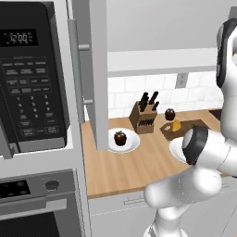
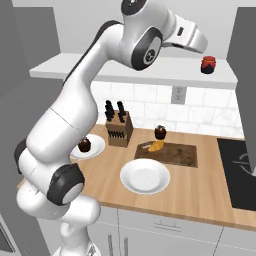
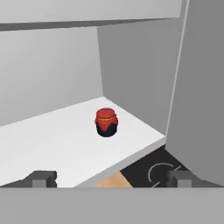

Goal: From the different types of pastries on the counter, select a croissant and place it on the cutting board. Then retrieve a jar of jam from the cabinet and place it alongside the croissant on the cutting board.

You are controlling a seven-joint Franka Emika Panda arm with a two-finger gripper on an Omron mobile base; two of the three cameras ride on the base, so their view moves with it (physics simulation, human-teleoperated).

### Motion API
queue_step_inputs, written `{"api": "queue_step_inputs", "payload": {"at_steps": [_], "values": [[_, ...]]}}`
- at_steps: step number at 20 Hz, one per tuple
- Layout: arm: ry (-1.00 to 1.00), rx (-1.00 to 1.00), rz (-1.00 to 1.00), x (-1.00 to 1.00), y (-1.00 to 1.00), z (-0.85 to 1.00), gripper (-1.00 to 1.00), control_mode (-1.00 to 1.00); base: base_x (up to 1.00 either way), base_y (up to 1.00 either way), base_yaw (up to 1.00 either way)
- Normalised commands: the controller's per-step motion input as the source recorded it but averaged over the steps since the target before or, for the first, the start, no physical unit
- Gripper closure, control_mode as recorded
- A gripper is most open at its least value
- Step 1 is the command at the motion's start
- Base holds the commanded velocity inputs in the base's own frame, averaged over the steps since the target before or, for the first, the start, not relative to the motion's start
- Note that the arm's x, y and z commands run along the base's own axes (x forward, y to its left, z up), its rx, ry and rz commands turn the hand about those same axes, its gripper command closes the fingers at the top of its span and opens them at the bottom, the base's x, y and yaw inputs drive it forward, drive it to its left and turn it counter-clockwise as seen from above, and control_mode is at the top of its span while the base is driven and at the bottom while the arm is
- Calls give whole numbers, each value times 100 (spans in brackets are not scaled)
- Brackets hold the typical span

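Two dark fingertips (image 3: 43, 178) of mine sit at the bottom corners of the hand view, spread wide apart with nothing between them. My jaws (image 3: 111, 179) are open and face into the upper cabinet (image 3: 52, 74). Ahead of them, well apart from either tip, the jar of jam (image 3: 106, 122) stands upright on the white shelf (image 3: 52, 144), near the shelf's front edge. It is a squat dark jar with a red cloth-like cover. A tall grey cabinet door (image 3: 201, 87) stands open beside it.

From the right base view, my white arm (image 2: 75, 110) reaches up to shelf height, and the jar shows just past the hand.

Below, on the wood-grain table (image 2: 200, 192), the dark brown cutting board (image 2: 177, 154) lies flat. The golden croissant (image 2: 157, 146) rests on the board's left end. One chocolate muffin (image 2: 160, 132) stands just behind the board. A second muffin (image 2: 85, 145) sits on a white plate (image 2: 95, 149) further left. A bare white plate (image 2: 145, 176) lies in front of the board. A knife block (image 2: 119, 127) stands upright between the muffin's plate and the board. In the left base view a black microwave (image 1: 30, 78) hangs left of the cabinet.
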Motion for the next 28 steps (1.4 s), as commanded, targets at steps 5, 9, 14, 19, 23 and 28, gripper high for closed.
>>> {"api": "queue_step_inputs", "payload": {"at_steps": [5, 9, 14, 19, 23, 28], "values": [[-18, -8, -3, 15, 1, -58, -100, -100, 0, 0, 0], [-7, 0, 0, 23, 0, -11, -100, -100, 0, 0, 0], [12, -8, -6, 29, -10, 0, -100, -100, 0, 0, 0], [20, 3, -9, 36, -27, 5, -100, -100, 0, 0, 0], [8, 15, -2, 38, -13, 10, -100, -100, 0, 0, 0], [1, 15, 0, 16, -23, 0, -100, -100, 0, 0, 0]]}}
